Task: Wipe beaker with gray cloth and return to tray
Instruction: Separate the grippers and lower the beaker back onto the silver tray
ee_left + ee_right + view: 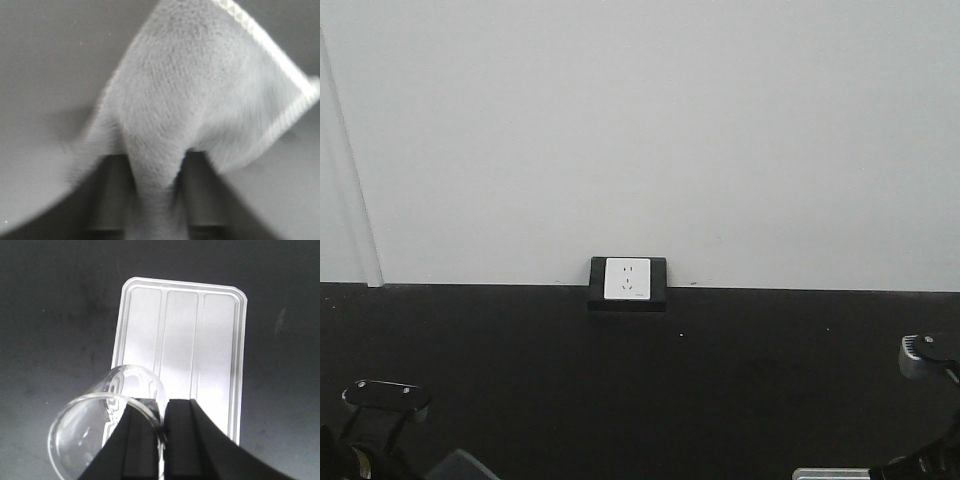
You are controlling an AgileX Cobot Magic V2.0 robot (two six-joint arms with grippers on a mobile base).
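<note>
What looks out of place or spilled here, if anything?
Nothing stands out. The beaker is not standing on the tray only because the right gripper pinches its rim; it looks empty and unbroken. The gray cloth hangs bunched from the left gripper. No spill shows.

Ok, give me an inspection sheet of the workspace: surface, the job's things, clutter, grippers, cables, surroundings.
Surface: black tabletop, matte.
Job's things: gray cloth pinched between the left jaws; beaker clear, held by its rim wall; tray flat on the tabletop, holding nothing.
Clutter: nothing seen.
Grippers: left gripper shut on the cloth; right gripper shut on the beaker.
Cables: nothing seen.
Surroundings: white wall with a socket box at its foot.
</note>
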